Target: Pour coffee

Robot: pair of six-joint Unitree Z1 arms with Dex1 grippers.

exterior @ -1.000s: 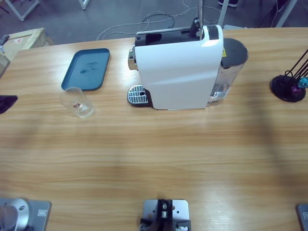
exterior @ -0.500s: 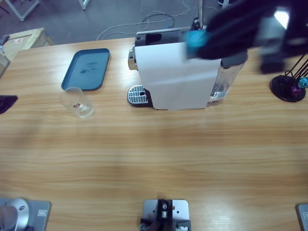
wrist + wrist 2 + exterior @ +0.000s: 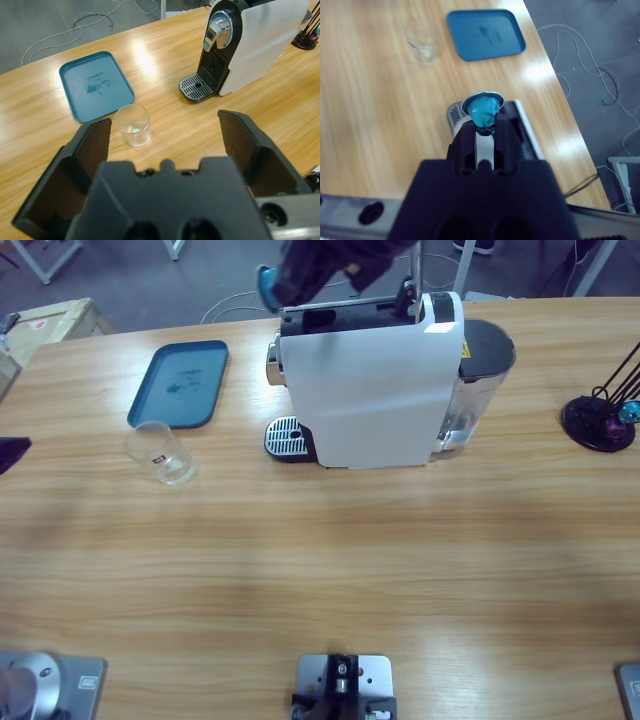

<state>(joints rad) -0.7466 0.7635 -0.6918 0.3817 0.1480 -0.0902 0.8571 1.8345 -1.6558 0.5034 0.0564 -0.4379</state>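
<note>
On my left wrist feed, the left end effector [image 3: 165, 145] is matte black all over: two broad, flat, wedge-shaped jaws with angled tips flank a blocky body that has rounded shoulders. Two round recesses sit along its lower edge, and a small circular socket shows at the lower right corner. On my right feed, the right end effector [image 3: 485, 131] has the same black finish, with two narrower ribbed jaws and a squat housing. From overhead I see that arm [image 3: 335, 265] only as a dark, blurred shape.
</note>
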